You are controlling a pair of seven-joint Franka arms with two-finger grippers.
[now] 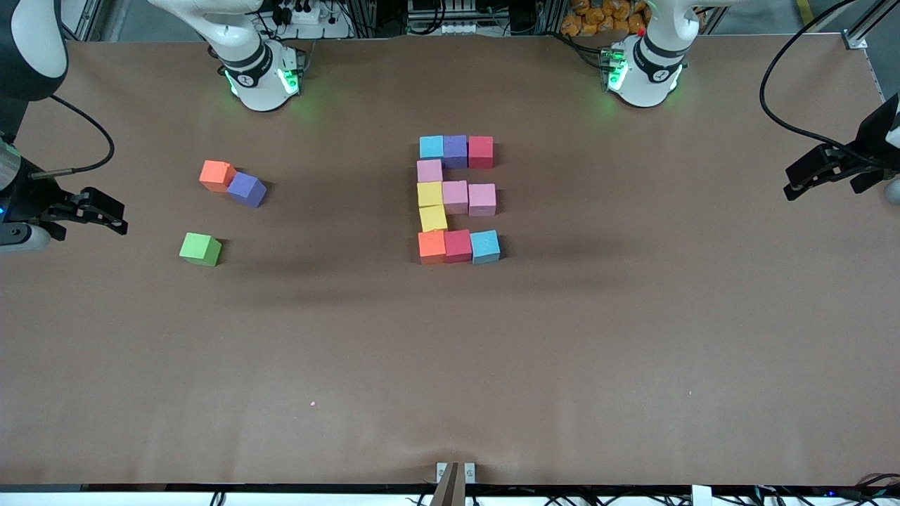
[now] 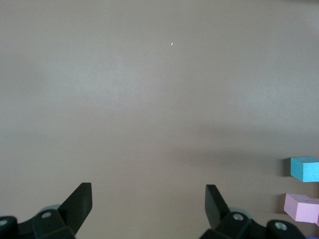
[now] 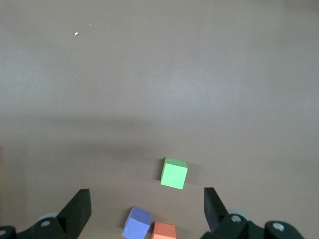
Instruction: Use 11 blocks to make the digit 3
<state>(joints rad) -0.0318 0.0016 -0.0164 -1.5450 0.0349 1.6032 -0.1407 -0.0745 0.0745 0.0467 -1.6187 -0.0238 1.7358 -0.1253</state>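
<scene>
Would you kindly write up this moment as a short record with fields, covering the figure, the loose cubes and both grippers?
figure: eleven touching cubes mid-table forming the digit 3
bar nearest the robots: light blue, purple cube, red
middle bar: yellow, pink, pink
bar nearest the front camera: orange cube, red, light blue
joins: pink block and yellow block
loose cubes: spare orange cube touching spare purple cube; green cube apart, nearer the front camera
left gripper: open, empty, waiting at its end of the table
right gripper: open, empty, waiting
</scene>
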